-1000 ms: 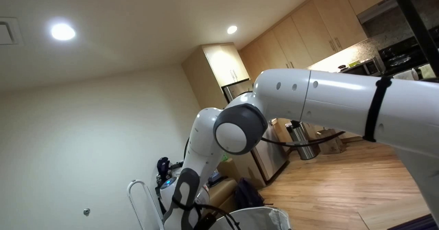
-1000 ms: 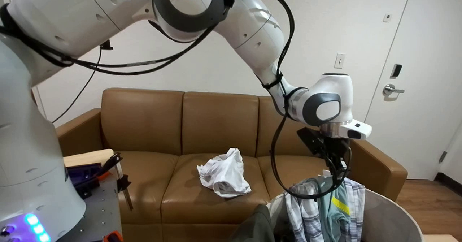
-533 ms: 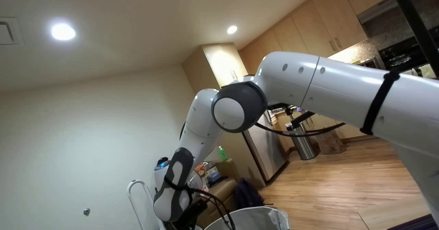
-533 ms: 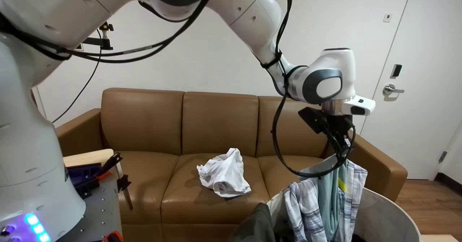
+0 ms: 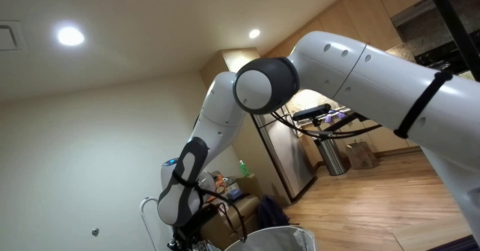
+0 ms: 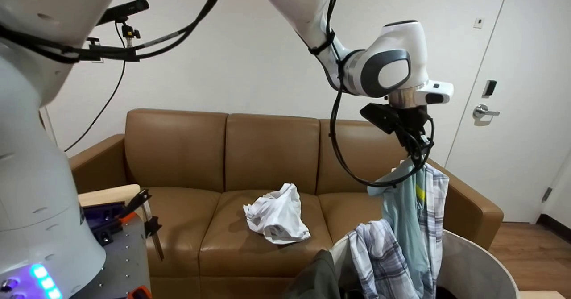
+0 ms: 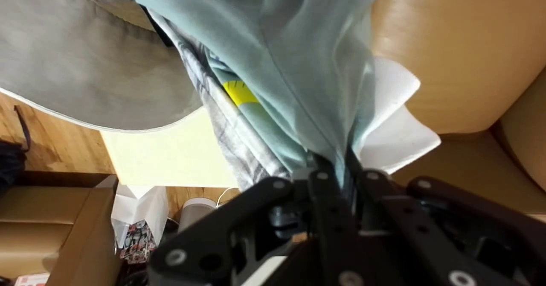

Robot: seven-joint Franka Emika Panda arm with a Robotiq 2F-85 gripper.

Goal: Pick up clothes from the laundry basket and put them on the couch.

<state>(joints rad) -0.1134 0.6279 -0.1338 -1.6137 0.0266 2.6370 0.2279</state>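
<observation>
In the wrist view, the black gripper (image 7: 335,162) is filling much of the lower edge, its fingers (image 7: 322,192) pinching a pale teal garment (image 7: 290,64) that is fanning out toward the top. On its left, a yellow patch (image 7: 239,92) is showing on a teal fold (image 7: 268,130), and a plaid cloth (image 7: 232,136) is running alongside. A white flap (image 7: 396,136) is jutting out on the right. The laundry basket (image 7: 98,72) is curving across the upper left. Below it, a pale yellow panel (image 7: 170,153) is lying over the wood floor (image 7: 59,136). Tan couch upholstery (image 7: 452,34) is spreading over the right, and a white bag (image 7: 128,209) is showing at the lower left.
</observation>
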